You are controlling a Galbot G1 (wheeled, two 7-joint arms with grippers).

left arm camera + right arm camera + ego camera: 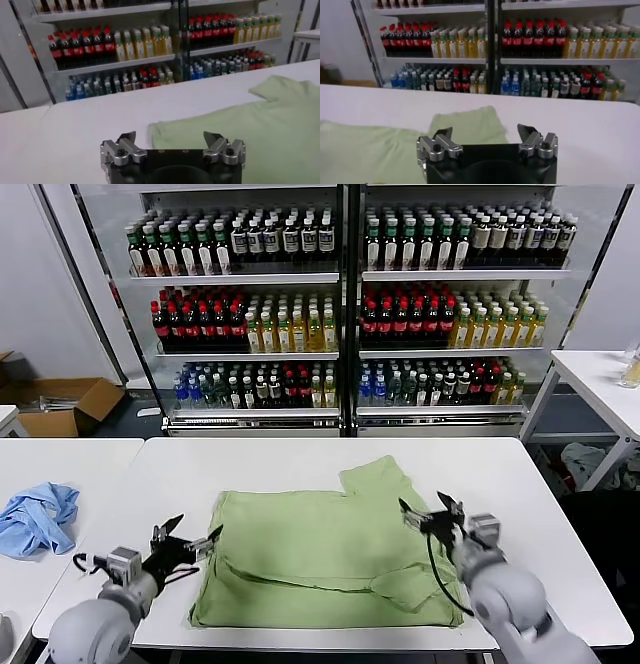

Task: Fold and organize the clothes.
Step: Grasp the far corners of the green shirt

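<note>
The light green shirt (320, 554) lies flat on the white table (300, 459), partly folded into a rough rectangle, with one sleeve (385, 476) sticking out at the far right. Its checkered graphic is hidden. My left gripper (190, 544) is open and empty just off the shirt's left edge. My right gripper (430, 515) is open and empty over the shirt's right edge. The shirt also shows in the left wrist view (250, 130) and in the right wrist view (395, 145), beyond each open gripper (170, 137) (485, 131).
A light blue garment (38, 516) lies bunched on the neighbouring table at the left. Drink-bottle shelves (345, 304) stand behind the table. Another white table (600, 379) is at the far right, and a cardboard box (65, 404) sits on the floor at the far left.
</note>
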